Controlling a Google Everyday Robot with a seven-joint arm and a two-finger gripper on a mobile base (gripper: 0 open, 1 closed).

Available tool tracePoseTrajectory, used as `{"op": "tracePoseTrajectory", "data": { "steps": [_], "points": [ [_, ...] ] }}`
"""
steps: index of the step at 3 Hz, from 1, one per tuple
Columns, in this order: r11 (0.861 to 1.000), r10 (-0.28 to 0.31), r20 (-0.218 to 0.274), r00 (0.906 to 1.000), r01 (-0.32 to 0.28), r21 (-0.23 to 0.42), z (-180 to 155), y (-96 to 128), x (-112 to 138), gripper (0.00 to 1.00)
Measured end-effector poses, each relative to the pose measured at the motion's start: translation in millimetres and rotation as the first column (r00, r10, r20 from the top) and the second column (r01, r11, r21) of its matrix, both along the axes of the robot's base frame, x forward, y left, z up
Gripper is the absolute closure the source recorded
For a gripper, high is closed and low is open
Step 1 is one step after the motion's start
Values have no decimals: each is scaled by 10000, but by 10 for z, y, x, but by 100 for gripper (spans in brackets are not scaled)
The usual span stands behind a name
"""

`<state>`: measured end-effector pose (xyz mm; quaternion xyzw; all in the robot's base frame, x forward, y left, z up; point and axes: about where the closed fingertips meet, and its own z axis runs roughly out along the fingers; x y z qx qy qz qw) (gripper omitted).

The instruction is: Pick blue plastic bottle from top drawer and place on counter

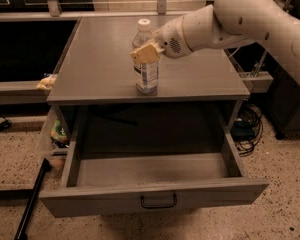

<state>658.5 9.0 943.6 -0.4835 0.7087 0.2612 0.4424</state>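
Item: small clear plastic water bottle [146, 75], white screw cap, pale label with bluish print. Stands upright on the flat grey counter [200, 69], towards its front edge, left of centre.

Item: two-finger gripper [143, 52] on a white robot arm [240, 19], reaching in from the right. Tan fingers closed on the bottle's upper body, below the cap; the near finger [146, 53] lies across the front.

Item: wide shallow grey top drawer [155, 196], pulled fully open below the counter. Small dark bail handle [158, 202] on its front panel.
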Motion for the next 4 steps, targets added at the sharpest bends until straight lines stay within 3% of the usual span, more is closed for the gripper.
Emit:
{"op": "tracePoseTrajectory", "data": {
  "steps": [1,4],
  "points": [
    [9999,-141,-220,9997,142,55,-74,-54,50,81],
    [9999,-140,-220,9997,141,55,-74,-54,50,12]
  ]
}}
